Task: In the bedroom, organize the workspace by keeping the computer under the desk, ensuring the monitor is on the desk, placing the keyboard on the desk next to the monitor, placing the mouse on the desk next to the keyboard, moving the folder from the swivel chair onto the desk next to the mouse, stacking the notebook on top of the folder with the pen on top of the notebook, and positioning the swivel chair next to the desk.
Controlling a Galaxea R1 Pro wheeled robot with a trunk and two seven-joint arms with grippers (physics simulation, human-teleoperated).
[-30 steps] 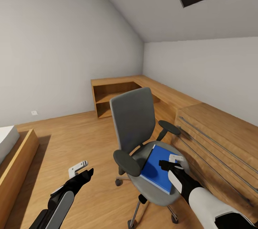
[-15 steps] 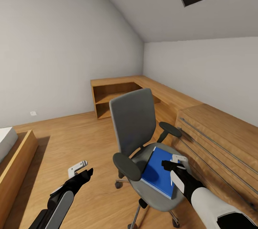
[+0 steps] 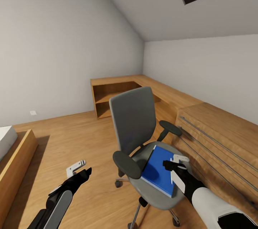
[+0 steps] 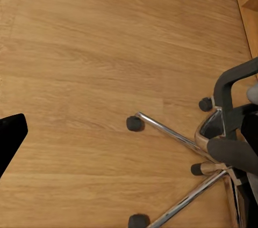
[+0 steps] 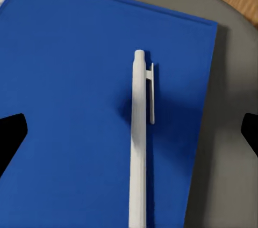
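The grey swivel chair (image 3: 133,121) stands on the wood floor in the middle of the head view. A flat blue cover (image 3: 157,169) (image 5: 80,104) lies on its seat; folder or notebook, I cannot tell which. A white pen (image 5: 138,142) lies on top of the cover. My right gripper (image 3: 176,163) (image 5: 130,131) hovers open just above the pen, one black fingertip on each side of it. My left gripper (image 3: 79,169) hangs open over bare floor, left of the chair. One of its fingertips (image 4: 9,137) shows beside the chair's chrome base (image 4: 177,139).
A low wooden shelf unit (image 3: 114,94) runs along the far wall and turns the corner. A wooden cabinet with metal rails (image 3: 215,135) stands close to the chair's right side. A wooden bed frame (image 3: 16,160) is at the left edge. Open floor lies between bed and chair.
My right gripper has crept a little down and to the right over the blue cover. The left gripper has shifted slightly to the left. The view itself has shifted a little.
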